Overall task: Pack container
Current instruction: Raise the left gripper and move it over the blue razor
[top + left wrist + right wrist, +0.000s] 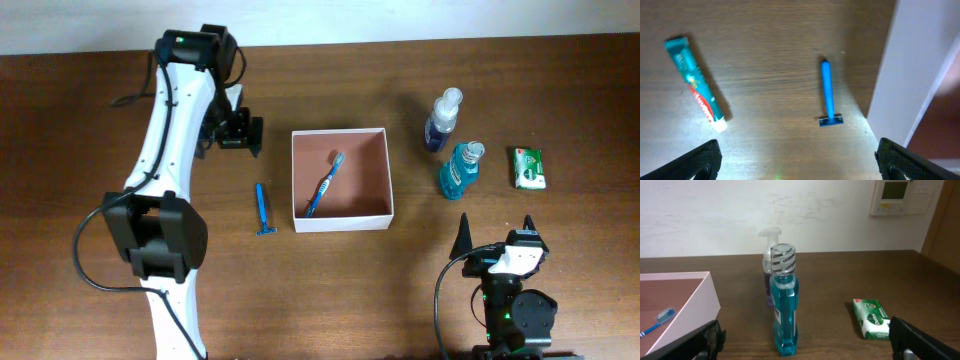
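Note:
The container (pixel 342 222) is a square white-walled box with a pinkish-tan inside at the table's middle. A blue toothbrush (pixel 323 184) lies in it. A blue razor (pixel 263 210) lies just left of it. My left gripper (pixel 235 130) is open and empty above the table, up-left of the container. In the left wrist view its fingers (pixel 797 160) frame bare wood, with the razor (pixel 829 94), a teal toothpaste tube (pixel 695 84) and the container's white wall (pixel 910 65) ahead. My right gripper (pixel 497 235) is open and empty at the front right.
A teal mouthwash bottle (pixel 460 170), a purple spray bottle (pixel 442 120) and a green soap packet (pixel 529 167) stand right of the container. The right wrist view shows the mouthwash (pixel 783 300), the soap (pixel 871 318) and the container's corner (pixel 695 311).

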Robot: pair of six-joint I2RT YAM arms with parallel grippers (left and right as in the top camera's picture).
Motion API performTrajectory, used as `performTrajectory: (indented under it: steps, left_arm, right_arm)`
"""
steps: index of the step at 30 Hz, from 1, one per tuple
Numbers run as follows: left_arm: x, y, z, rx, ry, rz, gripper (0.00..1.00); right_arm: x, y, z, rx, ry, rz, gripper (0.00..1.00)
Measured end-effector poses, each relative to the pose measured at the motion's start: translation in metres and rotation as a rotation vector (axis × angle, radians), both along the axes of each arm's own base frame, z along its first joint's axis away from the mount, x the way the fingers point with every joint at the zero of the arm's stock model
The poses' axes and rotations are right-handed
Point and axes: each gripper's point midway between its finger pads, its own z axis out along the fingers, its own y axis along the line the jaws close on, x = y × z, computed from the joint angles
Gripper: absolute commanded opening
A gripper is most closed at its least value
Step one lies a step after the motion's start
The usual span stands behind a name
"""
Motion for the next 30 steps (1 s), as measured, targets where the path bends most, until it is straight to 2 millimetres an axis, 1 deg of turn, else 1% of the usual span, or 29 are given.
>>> performTrajectory:
  steps: [4,6,9,11,12,14,16,18,19,21,23,25,28,30]
  left_arm:
    - [0.002,0.009,0.0,0.007,-0.001,0.056,0.99]
    - [0.001,0.007,0.0,0.008,-0.001,0.063,0.99]
    - [-0.001,0.001,-0.001,0.009,0.005,0.05,0.99]
    - [-0.009,-0.004,-0.004,0.013,0.026,0.036,0.99]
    - [-0.018,-0.006,-0.006,0.017,0.049,0.027,0.99]
    - [-0.035,-0.006,-0.003,0.024,0.069,0.02,0.99]
    - [-0.051,-0.001,0.007,0.03,0.058,0.018,0.99]
    - [-0.053,0.0,0.018,0.015,-0.029,0.02,0.99]
    - [-0.059,0.002,0.031,0.003,-0.101,0.022,0.99]
    - [-0.061,0.001,0.042,-0.022,-0.188,0.026,0.99]
    - [-0.067,-0.001,0.047,-0.051,-0.25,0.034,0.99]
    - [-0.074,-0.002,0.043,-0.068,-0.265,0.047,0.99]
    - [-0.078,-0.003,0.021,-0.076,-0.245,0.07,0.99]
    - [-0.078,-0.004,0.002,-0.073,-0.217,0.08,0.99]
  right_arm:
    - [0.0,0.0,0.0,-0.001,0.0,0.0,0.98]
    - [0.0,0.0,0.0,0.0,0.0,0.0,0.98]
    - [0.0,0.0,0.0,0.001,0.0,0.0,0.98]
    - [0.0,0.0,0.0,0.0,0.0,0.0,0.98]
    - [0.0,0.0,0.0,-0.001,0.0,0.0,0.98]
    - [0.0,0.0,0.0,-0.001,0.0,0.0,0.98]
    - [0.0,0.0,0.0,0.0,0.001,0.0,0.98]
    - [0.0,0.0,0.0,0.0,0.001,0.0,0.98]
    - [0.0,0.0,0.0,0.0,0.002,0.0,0.98]
    - [0.0,0.0,0.0,0.0,0.001,0.0,0.98]
    - [0.0,0.0,0.0,0.0,0.001,0.0,0.98]
    - [0.0,0.0,0.0,0.0,0.001,0.0,0.99]
    - [0.0,0.0,0.0,0.0,0.001,0.0,0.98]
    - [0.0,0.0,0.0,0.0,0.001,0.0,0.98]
